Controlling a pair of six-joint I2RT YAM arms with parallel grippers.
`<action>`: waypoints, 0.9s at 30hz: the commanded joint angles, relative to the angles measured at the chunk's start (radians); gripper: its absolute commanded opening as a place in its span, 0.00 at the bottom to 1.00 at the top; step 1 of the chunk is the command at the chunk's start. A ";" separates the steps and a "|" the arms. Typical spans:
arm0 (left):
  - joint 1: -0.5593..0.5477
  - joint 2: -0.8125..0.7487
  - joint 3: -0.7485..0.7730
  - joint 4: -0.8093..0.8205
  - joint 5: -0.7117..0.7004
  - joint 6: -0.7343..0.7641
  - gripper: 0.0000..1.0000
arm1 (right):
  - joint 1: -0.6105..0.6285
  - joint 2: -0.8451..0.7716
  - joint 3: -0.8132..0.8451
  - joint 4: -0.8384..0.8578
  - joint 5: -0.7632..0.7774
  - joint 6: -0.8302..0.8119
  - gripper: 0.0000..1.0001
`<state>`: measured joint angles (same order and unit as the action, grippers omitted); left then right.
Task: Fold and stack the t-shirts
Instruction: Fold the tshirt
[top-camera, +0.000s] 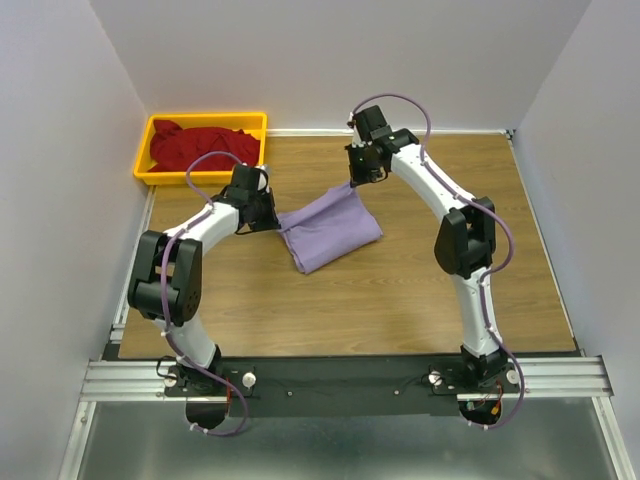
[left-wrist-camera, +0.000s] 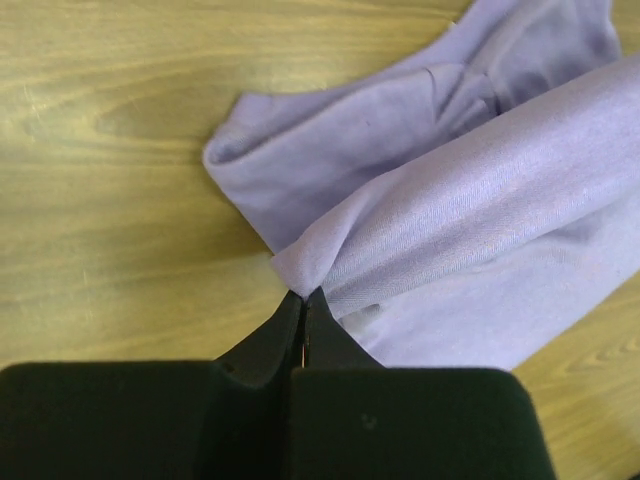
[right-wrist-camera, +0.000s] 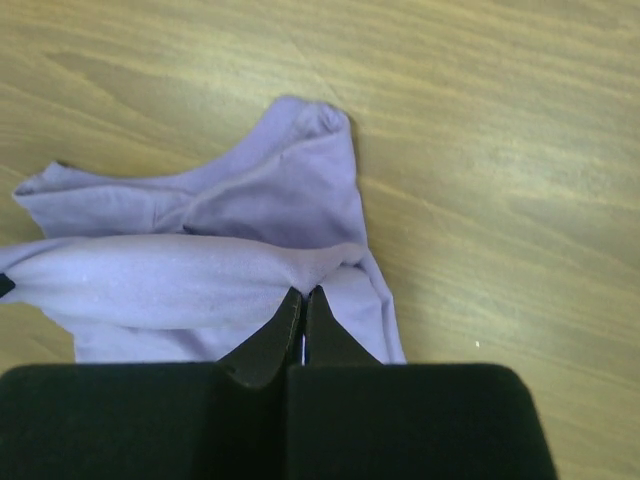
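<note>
A lavender t-shirt (top-camera: 330, 232) lies partly folded on the wooden table in the middle. My left gripper (top-camera: 272, 221) is shut on its left corner; in the left wrist view the gripper (left-wrist-camera: 303, 296) pinches a fold of the shirt (left-wrist-camera: 470, 220). My right gripper (top-camera: 356, 180) is shut on the shirt's far upper corner; in the right wrist view the gripper (right-wrist-camera: 303, 293) pinches the cloth (right-wrist-camera: 200, 270). The held edge is stretched between the two grippers, lifted a little above the table. A dark red t-shirt (top-camera: 205, 143) lies crumpled in the yellow bin.
The yellow bin (top-camera: 156, 125) stands at the table's far left corner. White walls close in the left, back and right sides. Bare wood table (top-camera: 400, 300) lies in front of and to the right of the shirt.
</note>
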<state>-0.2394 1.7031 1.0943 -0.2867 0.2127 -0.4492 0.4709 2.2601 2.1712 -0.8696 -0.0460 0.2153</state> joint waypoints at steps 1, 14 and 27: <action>0.014 0.052 0.042 0.047 -0.068 0.024 0.00 | -0.025 0.033 -0.022 0.156 0.012 -0.017 0.01; 0.015 -0.043 0.023 0.034 -0.180 -0.023 0.47 | -0.038 -0.074 -0.135 0.240 0.035 -0.004 0.39; -0.107 -0.301 -0.244 0.312 0.046 -0.146 0.42 | -0.103 -0.318 -0.613 0.650 -0.435 0.087 0.41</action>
<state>-0.3202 1.3399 0.9409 -0.0998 0.1143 -0.5205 0.3607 1.9083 1.6115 -0.3923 -0.2058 0.2634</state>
